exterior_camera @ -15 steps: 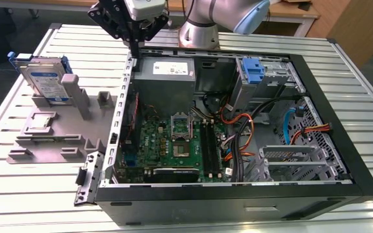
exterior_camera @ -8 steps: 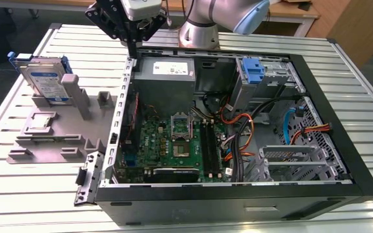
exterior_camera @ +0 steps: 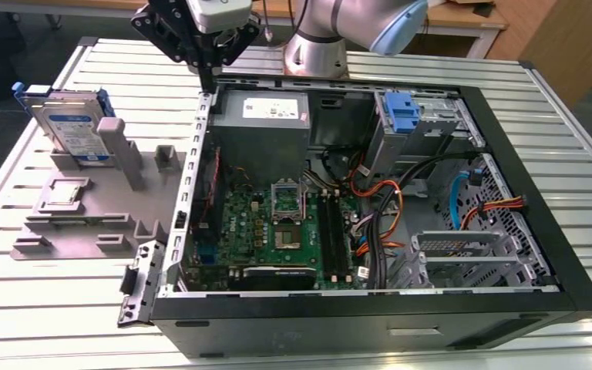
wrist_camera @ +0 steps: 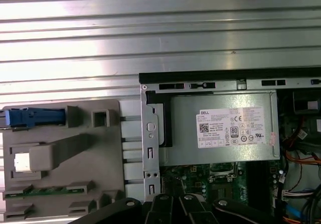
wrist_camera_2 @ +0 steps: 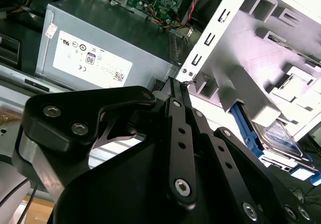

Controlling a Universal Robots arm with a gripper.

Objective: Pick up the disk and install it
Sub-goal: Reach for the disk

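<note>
While the disk [exterior_camera: 71,127] stands in its holder [exterior_camera: 80,227], the fingers [wrist_camera_2: 176,111] (empty) are clenched.

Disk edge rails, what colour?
Blue, along the edges of the disk; shows best in the exterior view.

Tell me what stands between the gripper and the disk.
Nothing visible blocks the way. The gripper hangs over the case at its corner wall. The disk stands upright in the grey fixture toward the exterior view's left. One fixture post rises close beside the disk on its case side.
</note>
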